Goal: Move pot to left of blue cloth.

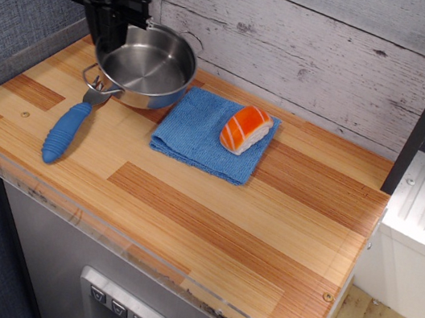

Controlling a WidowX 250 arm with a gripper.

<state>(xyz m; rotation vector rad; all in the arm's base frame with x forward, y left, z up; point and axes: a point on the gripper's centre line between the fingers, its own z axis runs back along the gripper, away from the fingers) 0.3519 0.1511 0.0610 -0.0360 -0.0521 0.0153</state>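
The shiny steel pot [148, 68] hangs just above the wooden counter, left of the blue cloth [212, 134] and over the fork's tines. Its right edge just overlaps the cloth's left corner. My black gripper [119, 23] is shut on the pot's far left rim and holds it slightly tilted. One wire loop handle [95, 78] points to the front left. A piece of salmon sushi [245, 129] lies on the cloth's right part.
A blue ribbed-handled fork [71, 126] lies at the left, its tines under the pot. A dark post stands behind the gripper at the back left. A white plank wall [313, 45] runs along the back. The counter's front edge [141, 245] has a clear lip.
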